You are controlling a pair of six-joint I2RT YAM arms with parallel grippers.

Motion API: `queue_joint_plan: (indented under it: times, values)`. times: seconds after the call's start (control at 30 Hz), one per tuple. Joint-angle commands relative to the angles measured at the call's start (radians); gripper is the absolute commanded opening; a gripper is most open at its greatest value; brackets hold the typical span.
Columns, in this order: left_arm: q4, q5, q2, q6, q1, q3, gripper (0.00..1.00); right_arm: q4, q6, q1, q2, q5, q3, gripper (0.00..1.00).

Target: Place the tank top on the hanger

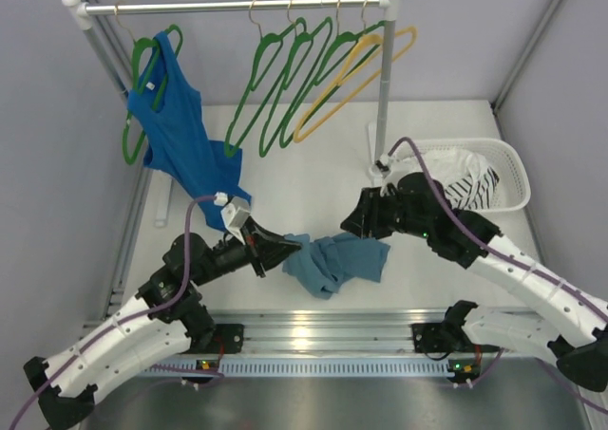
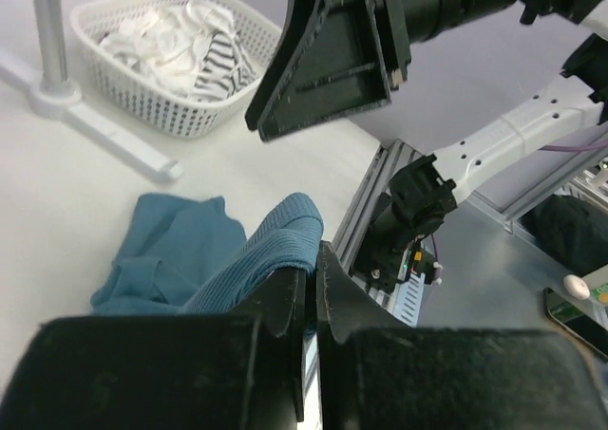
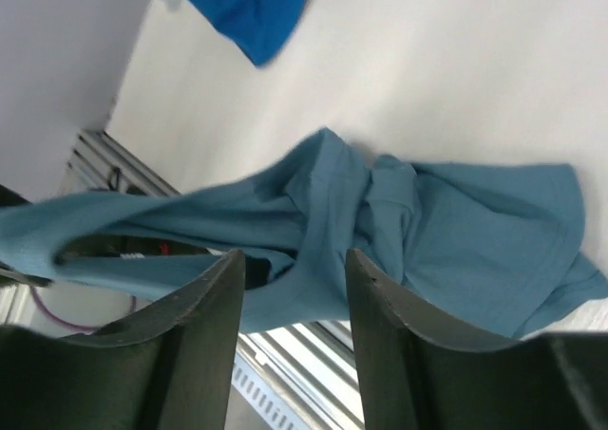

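Observation:
The teal tank top (image 1: 337, 262) lies crumpled on the table near the front edge. My left gripper (image 1: 285, 250) is shut on its left ribbed edge and lifts that edge high; the left wrist view shows the cloth (image 2: 190, 259) pinched in the gripper (image 2: 313, 259). My right gripper (image 1: 356, 223) is partly open high above the top's right part. In the right wrist view the cloth (image 3: 456, 221) stretches under the spread gripper (image 3: 290, 278), which holds nothing. Several green hangers (image 1: 285, 79) hang on the rail at the back.
A royal-blue tank top (image 1: 180, 136) hangs on a green hanger at the rail's left end. A yellow hanger (image 1: 356, 79) hangs beside the rack's right post (image 1: 385, 98). A white basket (image 1: 513, 164) with white and striped cloth stands at the right.

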Motion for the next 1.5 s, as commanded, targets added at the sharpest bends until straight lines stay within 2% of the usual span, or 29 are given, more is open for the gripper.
queue_joint_plan:
  times: [0.0, 0.1, 0.2, 0.37, 0.57, 0.93, 1.2, 1.47]
  values:
    - [-0.153, -0.109, -0.068, -0.104, -0.002, -0.064, 0.00, 0.167, -0.023, -0.008, 0.024, -0.096, -0.143, 0.48]
    - [-0.299, -0.239, -0.181, -0.225, -0.004, -0.128, 0.00, 0.244, -0.041, -0.005, 0.087, -0.092, -0.220, 0.50]
    - [-0.457, -0.314, -0.252, -0.378, -0.004, -0.179, 0.00, 0.255, -0.081, 0.018, 0.191, -0.047, -0.192, 0.49]
    - [-0.626, -0.367, -0.315, -0.605, -0.002, -0.248, 0.00, 0.268, -0.155, 0.105, 0.329, 0.064, -0.115, 0.51]
    - [-0.808, -0.480, -0.323, -0.674, -0.002, -0.233, 0.00, 0.273, -0.210, 0.215, 0.463, 0.143, -0.014, 0.54]
    - [-0.787, -0.488, -0.330, -0.688, -0.002, -0.244, 0.00, 0.261, -0.143, 0.260, 0.602, 0.164, 0.007, 0.50]
    - [-0.778, -0.486, -0.332, -0.682, -0.002, -0.248, 0.00, 0.259, -0.112, 0.294, 0.636, 0.173, -0.013, 0.46]
    - [-0.773, -0.485, -0.332, -0.679, -0.002, -0.258, 0.00, 0.164, -0.063, 0.389, 0.552, 0.364, 0.013, 0.46]
